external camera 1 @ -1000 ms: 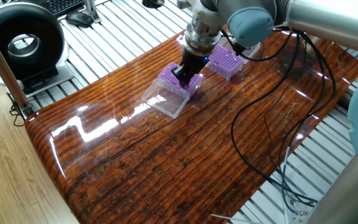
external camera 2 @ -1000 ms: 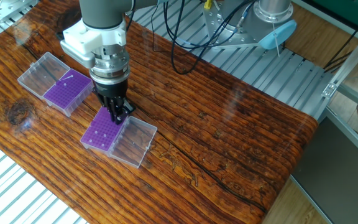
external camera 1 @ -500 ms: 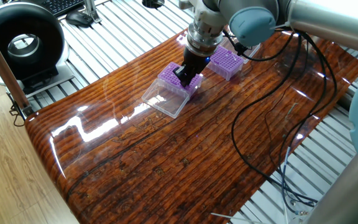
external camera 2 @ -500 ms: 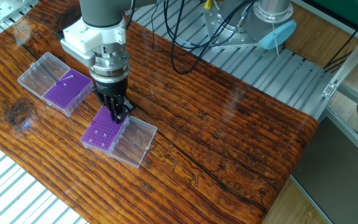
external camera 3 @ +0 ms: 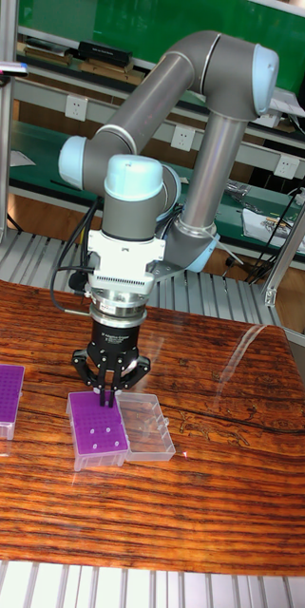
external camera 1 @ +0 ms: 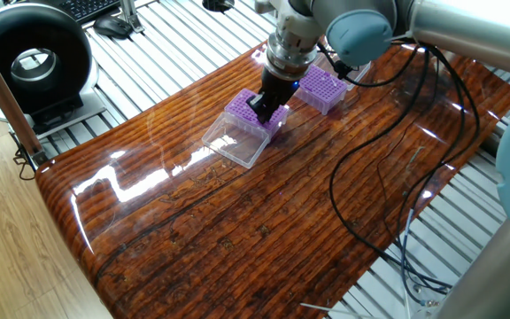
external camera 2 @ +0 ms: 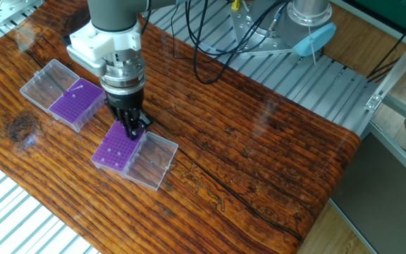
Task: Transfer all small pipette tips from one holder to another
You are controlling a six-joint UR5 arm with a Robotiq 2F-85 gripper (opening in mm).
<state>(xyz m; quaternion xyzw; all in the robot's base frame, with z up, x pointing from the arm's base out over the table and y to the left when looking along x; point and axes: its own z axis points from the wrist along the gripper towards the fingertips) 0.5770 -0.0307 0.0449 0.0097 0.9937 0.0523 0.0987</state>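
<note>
Two purple holders stand on the wooden table, each with a clear lid folded open. My gripper [external camera 1: 257,113] [external camera 2: 131,130] [external camera 3: 105,394] points straight down over the far corner of the nearer holder [external camera 1: 239,106] [external camera 2: 115,149] [external camera 3: 97,439]. Its fingers are slightly apart, with a thin sliver, seemingly one of the small pipette tips, showing between their tips in the tall view. A few pale tips [external camera 3: 93,432] dot this holder's grid. In the other holder [external camera 1: 320,87] [external camera 2: 72,106] [external camera 3: 0,394] I make out two tips [external camera 2: 80,88].
The nearer holder's clear lid [external camera 1: 233,142] [external camera 2: 150,162] [external camera 3: 144,423] lies flat beside it. Black cables [external camera 1: 370,204] trail over the table's right side. A round black device [external camera 1: 29,58] stands off the table's left end, and slatted metal framing surrounds the tabletop.
</note>
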